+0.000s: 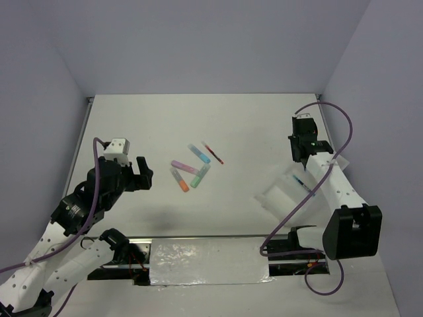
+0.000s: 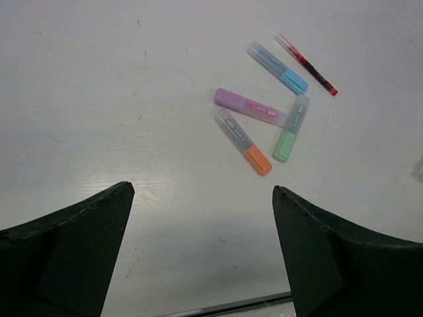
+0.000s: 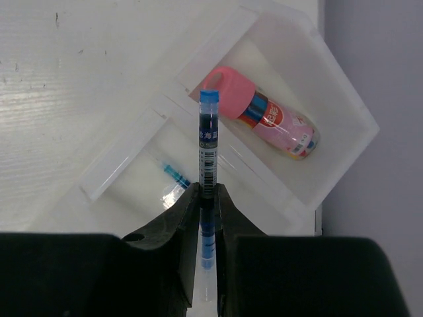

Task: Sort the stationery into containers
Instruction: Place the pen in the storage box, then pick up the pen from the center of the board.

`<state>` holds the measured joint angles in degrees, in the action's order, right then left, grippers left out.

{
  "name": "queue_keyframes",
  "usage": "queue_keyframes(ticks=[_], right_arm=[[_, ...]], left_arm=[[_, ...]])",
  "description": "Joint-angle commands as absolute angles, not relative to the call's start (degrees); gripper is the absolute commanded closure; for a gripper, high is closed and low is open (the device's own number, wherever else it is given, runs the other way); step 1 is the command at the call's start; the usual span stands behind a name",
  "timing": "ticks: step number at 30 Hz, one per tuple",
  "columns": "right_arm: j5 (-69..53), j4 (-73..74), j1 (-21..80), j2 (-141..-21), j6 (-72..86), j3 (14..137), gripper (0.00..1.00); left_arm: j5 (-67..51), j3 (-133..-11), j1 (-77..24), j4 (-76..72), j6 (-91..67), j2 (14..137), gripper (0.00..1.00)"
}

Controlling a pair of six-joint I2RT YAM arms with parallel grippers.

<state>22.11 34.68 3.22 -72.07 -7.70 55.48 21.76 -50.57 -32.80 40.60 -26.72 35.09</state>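
Item: blue pen point(image 3: 208, 142), pinched in right claw point(image 3: 208, 198), hung centre frame above tray point(image 3: 135, 142). Best lowered, then released over lower-left compartment alongside second pen point(image 3: 173, 175), not dropped from height. Also: left claw point(image 2: 201, 191) spread, empty; highlighters point(image 2: 250, 107) lay upper right

The white counter point(image 1: 198, 125) carries a loose cluster around a purple highlighter point(image 1: 182, 166). An orange highlighter point(image 1: 180, 179) lies just beside it on the near side. A green highlighter point(image 1: 200, 176) slants just off its right end. A blue highlighter point(image 1: 199, 154) lies near it on the far side, with a thin red pen point(image 1: 213, 152) beyond that. Well apart to its right sits a translucent white tray point(image 1: 272, 197).
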Motion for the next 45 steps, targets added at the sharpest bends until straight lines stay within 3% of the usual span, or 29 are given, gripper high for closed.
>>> queue_keyframes(ticks=[1,9,14,18,22,25,27,31,33,36,38,39,42,45], right_arm=[[25.7,33.8,2.9,-70.6,-6.1,54.4,1.00],[24.8,35.2,3.0,-69.8,-3.9,51.9,0.97],[25.1,35.2,3.0,-68.5,-3.2,51.7,0.58],[23.4,35.2,3.2,-67.0,-2.8,52.2,0.33],[18.2,35.3,3.8,-65.4,-2.1,54.2,0.29],[15.2,31.3,12.4,-65.0,-0.1,56.9,0.28],[18.9,28.6,22.6,-67.4,2.9,60.9,0.00],[12.4,20.2,31.9,-77.5,3.9,68.4,0.00],[-2.5,20.9,32.7,-86.8,1.7,75.4,0.00],[1.8,29.3,34.9,-100.9,0.6,90.8,0.01],[2.4,30.8,34.9,-106.2,-1.2,98.2,0.13],[3.9,32.4,34.9,-111.7,-1.1,101.2,0.30],[4.7,39.1,35.1,-120.1,-2.5,109.1,0.46],[3.1,38.8,35.0,-122.8,-3.3,109.2,0.53]], left_arm=[[21.6,-50.4,-32.7,38.2,-25.4,34.5,0.01],[21.4,-50.5,-32.7,38.3,-25.3,34.8,0.01],[21.6,-50.4,-32.7,38.2,-25.4,34.2,0.01],[21.5,-50.4,-32.7,38.1,-25.4,34.5,0.01],[21.5,-50.4,-32.7,38.2,-25.4,34.6,0.01],[21.6,-50.5,-32.7,38.1,-25.3,34.9,0.01],[21.9,-50.5,-32.6,38.1,-25.4,35.4,0.01],[22.7,-50.8,-32.7,38.6,-25.7,36.3,0.01],[23.1,-50.7,-32.6,38.8,-25.9,36.3,0.01],[24.0,-50.8,-32.7,39.1,-26.2,35.9,0.01],[23.9,-50.7,-32.6,38.9,-26.2,35.6,0.01],[23.8,-50.7,-32.7,38.9,-26.2,35.7,0.01],[24.1,-50.8,-32.6,38.9,-26.3,35.8,0.01],[23.6,-50.8,-32.6,38.8,-26.1,35.9,0.01]])
